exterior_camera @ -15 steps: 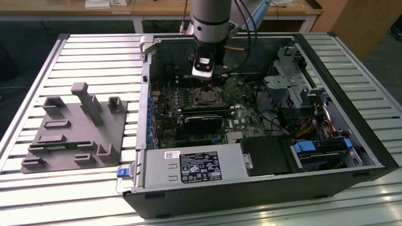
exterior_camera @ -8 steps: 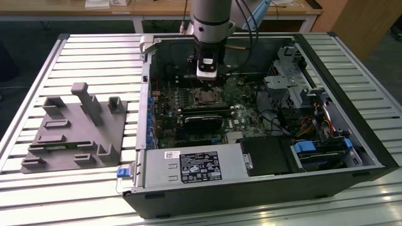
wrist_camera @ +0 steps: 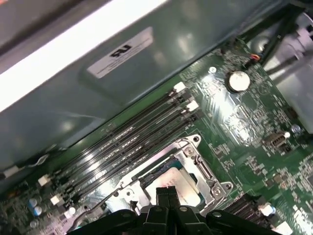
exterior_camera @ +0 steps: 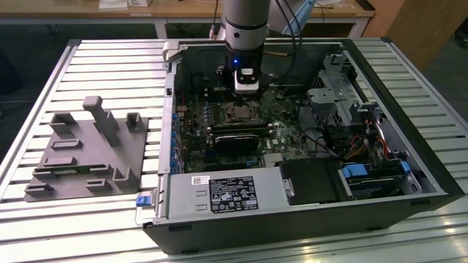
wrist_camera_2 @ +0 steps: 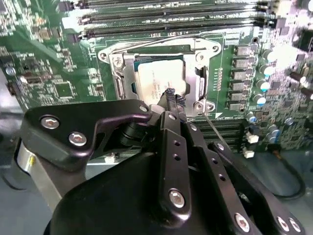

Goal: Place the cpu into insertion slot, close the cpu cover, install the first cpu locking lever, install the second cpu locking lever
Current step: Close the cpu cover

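Gripper (wrist_camera_2: pixel 169 96) pinched closed, nothing held, tips over cpu (wrist_camera_2: pixel 157 78). Cpu seated in insertion slot (exterior_camera: pixel 240 111), 12 o'clock from black card (exterior_camera: pixel 235 143) in exterior view. cpu cover (wrist_camera_2: pixel 117 84) looks down. locking lever (wrist_camera_2: pixel 161 40) seems unlatched: lever step likely, needs precise push on thin wire.

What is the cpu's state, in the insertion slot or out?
In: the cpu lies flat inside the insertion slot in both wrist views.

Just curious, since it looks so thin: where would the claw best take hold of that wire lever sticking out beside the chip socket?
Probably near its free end, away from the insertion slot. The lever is a thin straight wire slanting out from the socket's corner, so the claw would best come from above, pinching across its length.
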Action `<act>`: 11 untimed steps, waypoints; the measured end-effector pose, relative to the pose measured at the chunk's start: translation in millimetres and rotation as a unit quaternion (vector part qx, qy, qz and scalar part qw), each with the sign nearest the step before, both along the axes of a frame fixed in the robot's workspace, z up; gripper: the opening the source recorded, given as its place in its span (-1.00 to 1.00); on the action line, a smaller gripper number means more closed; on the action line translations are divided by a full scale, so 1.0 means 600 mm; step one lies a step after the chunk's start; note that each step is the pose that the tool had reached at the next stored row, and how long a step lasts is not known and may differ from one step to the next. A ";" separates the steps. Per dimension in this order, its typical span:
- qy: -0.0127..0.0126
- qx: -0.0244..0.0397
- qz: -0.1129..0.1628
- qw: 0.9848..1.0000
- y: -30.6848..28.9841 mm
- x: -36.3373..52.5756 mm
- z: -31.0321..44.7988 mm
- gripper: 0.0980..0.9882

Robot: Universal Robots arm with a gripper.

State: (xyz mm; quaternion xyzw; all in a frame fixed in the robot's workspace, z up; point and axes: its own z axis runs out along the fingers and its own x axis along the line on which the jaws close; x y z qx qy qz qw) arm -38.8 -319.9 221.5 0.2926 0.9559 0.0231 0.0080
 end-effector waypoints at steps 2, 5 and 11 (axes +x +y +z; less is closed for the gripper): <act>0.000 0.000 0.017 1.000 0.0000 0.000 0.000 -0.98; 0.000 0.000 0.044 0.999 0.0000 0.000 0.000 -0.98; 0.000 0.000 0.098 0.995 0.0000 0.000 -0.002 -0.98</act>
